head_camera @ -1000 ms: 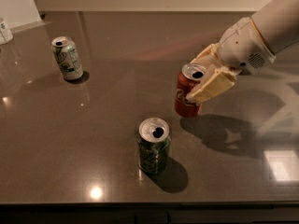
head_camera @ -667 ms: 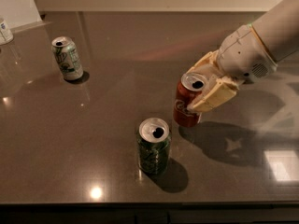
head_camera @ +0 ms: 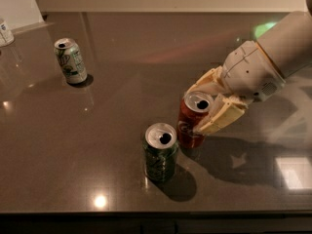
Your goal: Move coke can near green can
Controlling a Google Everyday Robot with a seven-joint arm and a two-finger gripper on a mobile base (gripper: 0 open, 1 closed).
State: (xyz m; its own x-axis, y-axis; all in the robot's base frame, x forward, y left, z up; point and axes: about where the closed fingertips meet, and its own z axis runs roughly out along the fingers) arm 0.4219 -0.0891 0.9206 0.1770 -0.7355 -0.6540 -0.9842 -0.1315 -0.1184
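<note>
Coke can [head_camera: 191,126] stands upright just right of the green can [head_camera: 161,155], slightly farther back, almost touching. The gripper [head_camera: 199,109] has its jaws opening around it. Placement looks done; release has begun and retreat remains. Pale can [head_camera: 71,61] sits far left.

The cream plastic two-finger gripper [head_camera: 195,110] sits right of centre, its fingers on either side of the red aluminium coke can [head_camera: 187,126]. The nearer finger [head_camera: 219,117] covers the can's right side, so the white script shows only in part. The pale grey arm [head_camera: 287,43] behind it is cut off by the right edge. Whether the can's base touches the dark grey tabletop [head_camera: 73,145] cannot be told. At far left, a small white container [head_camera: 5,32] is cut by the edge. Markings on the dark green can [head_camera: 160,160] are too blurred to read.
</note>
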